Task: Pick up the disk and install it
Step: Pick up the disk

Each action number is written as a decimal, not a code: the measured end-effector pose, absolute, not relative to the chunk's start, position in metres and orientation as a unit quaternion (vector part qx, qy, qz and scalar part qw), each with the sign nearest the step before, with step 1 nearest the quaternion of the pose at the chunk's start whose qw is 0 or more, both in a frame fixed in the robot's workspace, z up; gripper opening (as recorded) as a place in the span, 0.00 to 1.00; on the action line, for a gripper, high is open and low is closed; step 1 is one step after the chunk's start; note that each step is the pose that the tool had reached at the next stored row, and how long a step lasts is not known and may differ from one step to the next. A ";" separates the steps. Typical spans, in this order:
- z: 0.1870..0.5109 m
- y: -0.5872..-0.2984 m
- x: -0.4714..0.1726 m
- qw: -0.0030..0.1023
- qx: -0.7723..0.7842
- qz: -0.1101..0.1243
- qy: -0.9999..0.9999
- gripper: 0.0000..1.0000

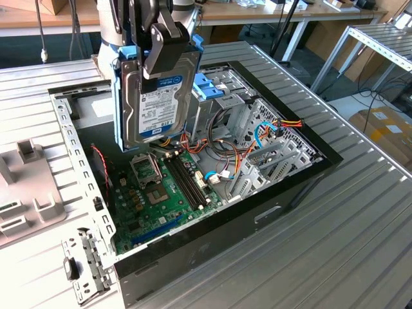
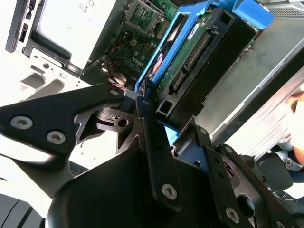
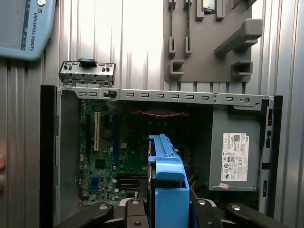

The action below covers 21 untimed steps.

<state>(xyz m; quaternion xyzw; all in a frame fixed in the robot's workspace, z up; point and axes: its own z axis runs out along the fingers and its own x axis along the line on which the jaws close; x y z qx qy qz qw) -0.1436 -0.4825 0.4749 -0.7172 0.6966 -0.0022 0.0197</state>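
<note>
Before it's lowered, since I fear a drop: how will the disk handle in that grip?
Probably rigid: the disk is a metal slab, hanging upright without sagging. Likely dense for its size, and its smooth faces could slip in the gripper. Probably shock-sensitive, hanging above the motherboard.

Pincer (image 1: pixel 154 61) downward, tight in grasp.

Disk (image 1: pixel 158 106): silver-black, white label with blue band, blue side rails. Hangs upright on edge, label facing the exterior view. Clamped near top edge by gripper (image 1: pixel 153 67). Suspended over motherboard area of open case (image 1: pixel 270 209), touching nothing below. Green circuit-board underside visible in second wrist view.
</note>
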 end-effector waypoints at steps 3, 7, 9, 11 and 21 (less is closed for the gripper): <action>0.474 -0.490 -0.133 0.019 -0.717 -0.002 0.697 0.37; 0.474 -0.491 -0.129 0.019 -0.717 -0.003 0.697 0.37; 0.474 -0.492 -0.128 0.019 -0.717 -0.003 0.697 0.37; 0.474 -0.492 -0.127 0.019 -0.717 -0.003 0.697 0.37; 0.473 -0.495 -0.119 0.019 -0.717 -0.003 0.697 0.37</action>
